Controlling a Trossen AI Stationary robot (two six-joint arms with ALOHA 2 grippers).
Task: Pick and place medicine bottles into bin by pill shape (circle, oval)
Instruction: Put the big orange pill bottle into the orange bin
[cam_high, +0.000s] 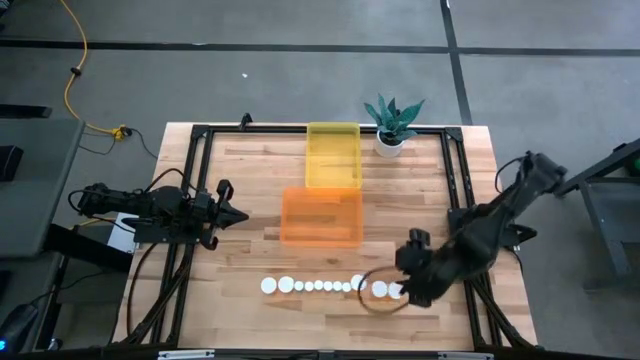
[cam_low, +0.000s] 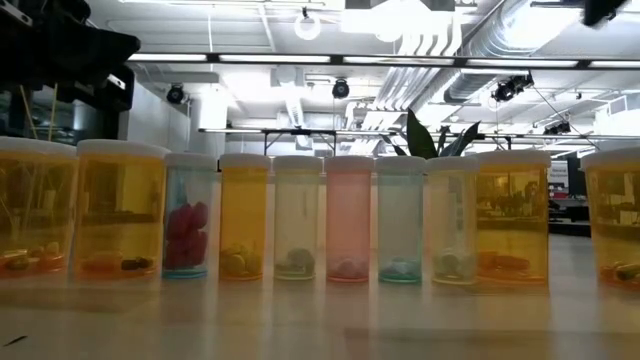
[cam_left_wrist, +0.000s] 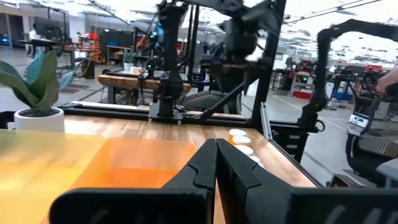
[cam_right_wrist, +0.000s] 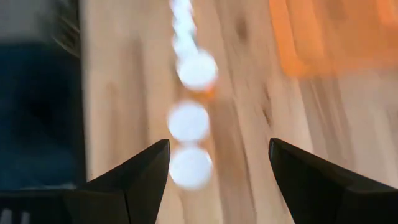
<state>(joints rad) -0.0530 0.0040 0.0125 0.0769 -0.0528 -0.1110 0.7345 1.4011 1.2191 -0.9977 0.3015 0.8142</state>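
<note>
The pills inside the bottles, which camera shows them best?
The low view: the medicine bottles stand side-on, pills visible at their bottoms. The high view and both wrist views show only white caps.

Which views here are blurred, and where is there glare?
Right wrist view: motion-smeared, the white caps are soft blobs between the open right tool. Left wrist view: the far arm is smeared, background overexposed. Low view: the bottles are sharp, ceiling lights glare. High view: evenly lit.
</note>
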